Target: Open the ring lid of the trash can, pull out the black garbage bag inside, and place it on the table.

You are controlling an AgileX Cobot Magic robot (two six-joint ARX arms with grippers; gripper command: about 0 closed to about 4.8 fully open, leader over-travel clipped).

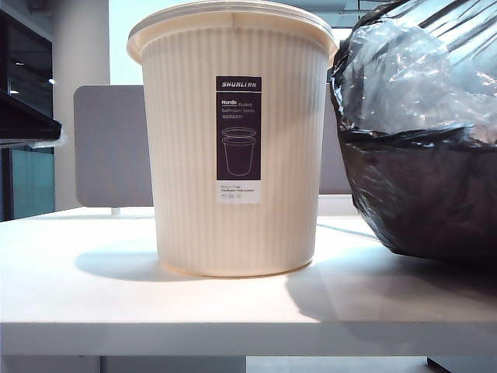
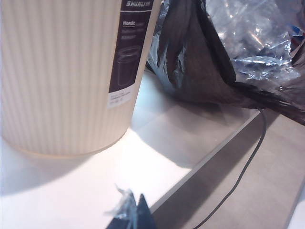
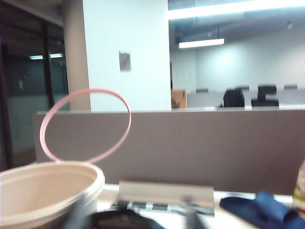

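The black garbage bag (image 1: pixel 423 155) is already out of the trash can (image 1: pixel 233 148). It sits on the tabletop (image 1: pixel 116 299) just to the right of the can, on the right arm's side. The left fingers (image 2: pixel 138 214) are shut together, low by the front edge of the tabletop, with a scrap of clear plastic on them. They hold nothing else. The right fingers (image 3: pixel 133 215) are blurry, so I cannot tell how far apart they are. Farther back, the ring lid (image 3: pixel 86 125) stands tipped up behind the can's rim.

The ring lid (image 3: pixel 86 125) stands tilted up above the trash can (image 3: pixel 47 191).
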